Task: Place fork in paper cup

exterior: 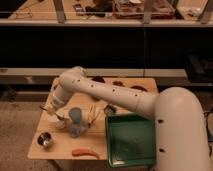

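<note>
My gripper [53, 113] hangs at the end of the white arm, low over the left side of the wooden table [65, 150]. It is just above and left of the paper cup [61, 123], a short white cup that it partly hides. A thin dark-grey sliver, the fork [46, 109], sticks out to the left at the gripper. I cannot tell how it is held. The blue-grey cup [76, 121] stands right next to the white cup, on its right.
A small shiny metal bowl [45, 140] sits at the front left. An orange carrot-like thing [85, 152] lies near the front edge. A yellow banana-like thing [93, 112] lies mid-table. A green tray [131, 141] fills the front right. Dark items lie along the table's back edge.
</note>
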Controlling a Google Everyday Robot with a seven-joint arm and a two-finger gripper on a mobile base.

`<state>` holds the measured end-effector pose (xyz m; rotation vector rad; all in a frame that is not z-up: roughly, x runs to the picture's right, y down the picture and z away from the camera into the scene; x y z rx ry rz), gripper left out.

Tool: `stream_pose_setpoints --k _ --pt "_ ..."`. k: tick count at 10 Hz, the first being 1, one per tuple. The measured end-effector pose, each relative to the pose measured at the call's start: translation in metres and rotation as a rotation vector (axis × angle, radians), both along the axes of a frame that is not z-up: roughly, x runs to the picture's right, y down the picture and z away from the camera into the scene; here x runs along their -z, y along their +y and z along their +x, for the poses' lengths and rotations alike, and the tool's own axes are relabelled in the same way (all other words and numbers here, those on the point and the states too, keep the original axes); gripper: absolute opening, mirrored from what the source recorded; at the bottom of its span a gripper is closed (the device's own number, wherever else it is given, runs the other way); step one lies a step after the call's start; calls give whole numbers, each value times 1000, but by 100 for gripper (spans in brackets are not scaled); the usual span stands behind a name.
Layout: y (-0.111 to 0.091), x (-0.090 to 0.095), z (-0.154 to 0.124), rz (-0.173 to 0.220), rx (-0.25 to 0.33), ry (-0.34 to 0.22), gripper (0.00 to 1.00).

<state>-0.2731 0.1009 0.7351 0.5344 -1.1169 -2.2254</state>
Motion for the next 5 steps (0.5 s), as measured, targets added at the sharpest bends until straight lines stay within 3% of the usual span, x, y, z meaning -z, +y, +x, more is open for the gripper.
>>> stream_pose_setpoints --k 5 --pt "2 -8 -1 -4 -1 17 0"
